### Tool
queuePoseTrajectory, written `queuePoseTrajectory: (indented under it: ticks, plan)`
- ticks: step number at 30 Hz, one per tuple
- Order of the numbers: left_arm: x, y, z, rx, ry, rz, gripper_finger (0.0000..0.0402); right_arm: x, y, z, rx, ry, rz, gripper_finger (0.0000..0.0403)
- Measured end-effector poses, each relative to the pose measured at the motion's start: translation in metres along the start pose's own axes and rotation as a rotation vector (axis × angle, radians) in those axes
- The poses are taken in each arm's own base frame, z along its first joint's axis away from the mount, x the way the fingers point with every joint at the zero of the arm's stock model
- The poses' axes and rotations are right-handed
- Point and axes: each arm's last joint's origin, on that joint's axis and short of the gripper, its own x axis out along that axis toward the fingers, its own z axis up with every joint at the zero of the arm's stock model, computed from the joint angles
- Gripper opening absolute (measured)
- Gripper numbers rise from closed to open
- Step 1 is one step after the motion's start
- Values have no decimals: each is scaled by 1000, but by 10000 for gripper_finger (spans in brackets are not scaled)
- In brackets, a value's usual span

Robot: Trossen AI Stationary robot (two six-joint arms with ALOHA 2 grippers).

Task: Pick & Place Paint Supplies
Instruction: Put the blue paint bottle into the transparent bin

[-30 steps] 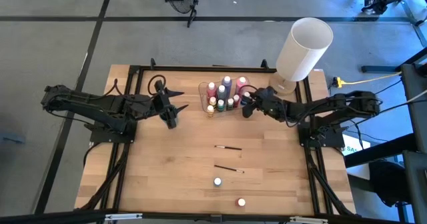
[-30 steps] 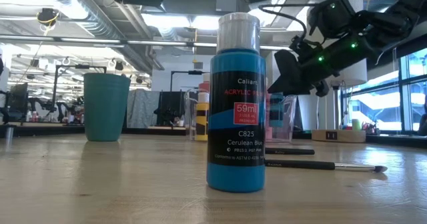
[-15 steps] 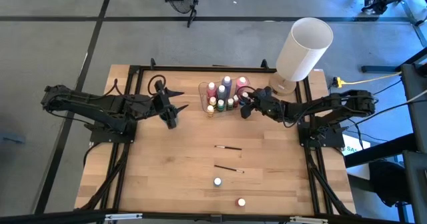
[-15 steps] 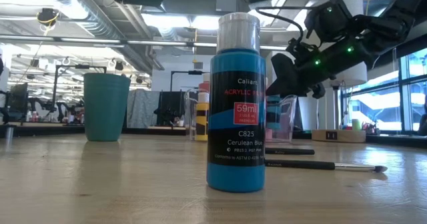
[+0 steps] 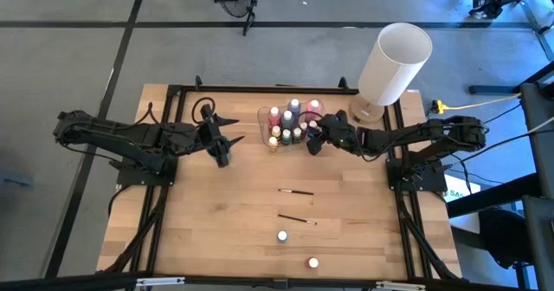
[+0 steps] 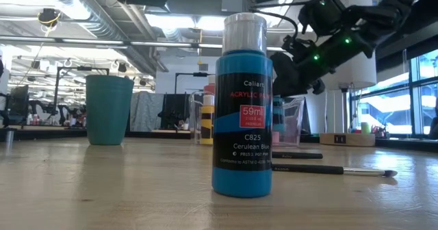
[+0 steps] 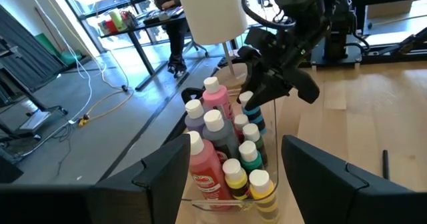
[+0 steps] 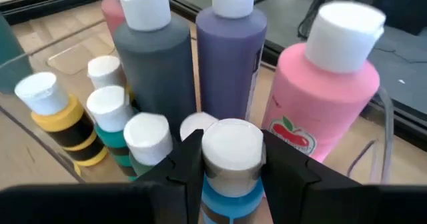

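Right hand [image 5: 315, 141] is clenched on a small white-capped blue bottle [image 8: 230, 159], held by the cap so the body hangs free. It is carried over the clear tray [image 5: 262, 118] at the back of the tabletop [image 5: 225, 222], where the other paint bottles [image 7: 217, 144] are packed upright: pink, purple and grey tall ones behind, tiny yellow and green ones in front. Likely step: lowering the blue one into the remaining gap beside the pink bottle; tight fit, so neighbours could be knocked.

Left hand [image 5: 218, 140] is parked just left of the tray, fingers released, nothing held.

Still out on the tabletop: two paintbrushes [image 5: 296, 191] mid-board and two more bottles [image 5: 282, 236] near the front edge, one a cerulean blue [image 6: 243, 113]. Task judged well along, not finished.
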Motion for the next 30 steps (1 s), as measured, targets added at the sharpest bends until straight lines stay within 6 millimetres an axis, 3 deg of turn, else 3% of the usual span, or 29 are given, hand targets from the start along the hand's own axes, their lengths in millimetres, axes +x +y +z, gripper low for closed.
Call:
queuePoseTrajectory:
  ticks: [12,30]
  plan:
    - [0,0,-2,10,14,-1,232,-2,8,7,53,12,-26,118]
    - [0,0,-2,-5,18,-2,232,6,15,-4,64,33,-3,118]
